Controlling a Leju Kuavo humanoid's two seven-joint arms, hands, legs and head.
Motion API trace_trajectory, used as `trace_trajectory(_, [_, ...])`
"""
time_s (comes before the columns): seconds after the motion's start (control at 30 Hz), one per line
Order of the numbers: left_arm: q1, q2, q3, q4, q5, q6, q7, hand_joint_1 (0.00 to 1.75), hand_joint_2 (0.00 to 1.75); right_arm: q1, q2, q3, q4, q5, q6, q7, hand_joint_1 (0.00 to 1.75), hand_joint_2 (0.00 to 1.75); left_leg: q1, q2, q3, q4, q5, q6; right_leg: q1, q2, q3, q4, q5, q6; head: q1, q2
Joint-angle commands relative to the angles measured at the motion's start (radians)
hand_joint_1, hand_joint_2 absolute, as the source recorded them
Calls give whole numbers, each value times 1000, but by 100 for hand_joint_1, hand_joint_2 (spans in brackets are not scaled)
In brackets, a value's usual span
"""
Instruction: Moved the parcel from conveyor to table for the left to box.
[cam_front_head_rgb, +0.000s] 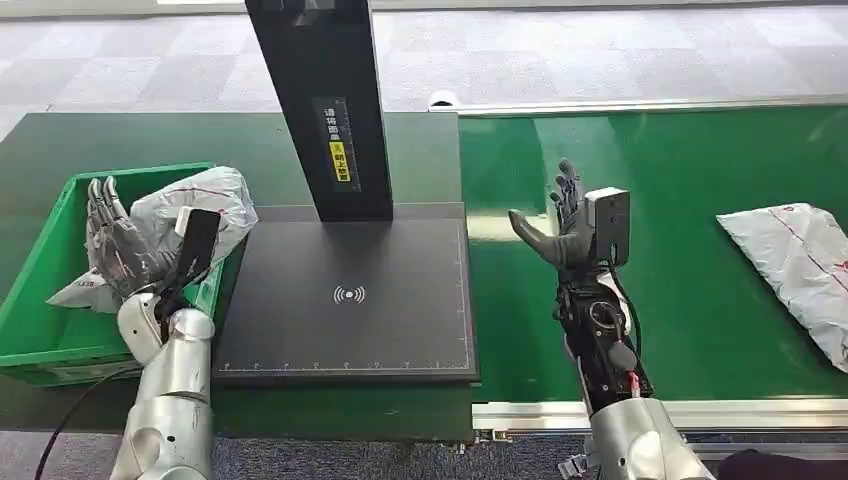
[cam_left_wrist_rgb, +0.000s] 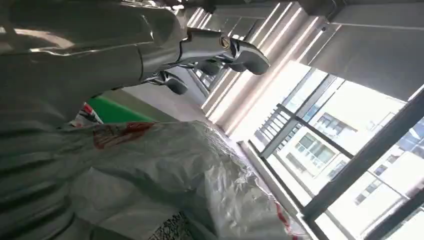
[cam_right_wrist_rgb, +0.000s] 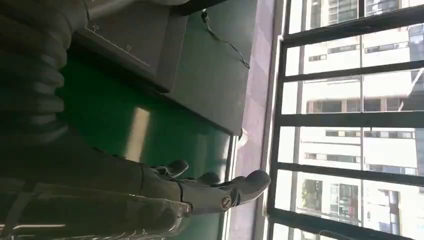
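While your left hand rests fingers spread against the parcel in the green box, your right hand hovers released over the conveyor, past the box.

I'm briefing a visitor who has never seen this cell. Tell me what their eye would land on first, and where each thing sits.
First, the tall black scanner post rising from the dark scan pad at the centre. To its left, the left hand is against a crumpled grey parcel over the green bin. To the right, the right hand is raised with fingers spread above the green conveyor belt, where a second grey parcel lies near the edge of the picture.
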Motion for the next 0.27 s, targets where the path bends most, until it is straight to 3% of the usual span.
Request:
trace_trajectory(0.03, [2, -113, 14, -25, 337, 15, -292, 0, 0, -37, 0, 15, 37, -23, 32, 5, 0, 175, 0, -1, 2, -1, 0, 0, 0, -3, 2, -1, -1, 1, 0, 0])
trace_trajectory(0.2, [111, -150, -146, -316, 511, 15, -326, 0, 0, -48, 8, 31, 52, -22, 51, 9, 0, 175, 0, 2, 1, 1, -2, 0, 0, 0, 1, 0, -1, 1, 0, 0])
trace_trajectory(0.27, [141, -150, -199, -399, 575, 15, -326, 0, 0, -57, 12, 27, 67, -54, 113, 24, 0, 175, 0, 3, 0, 0, -1, 0, 0, 1, 0, 0, 0, 1, 0, 0])
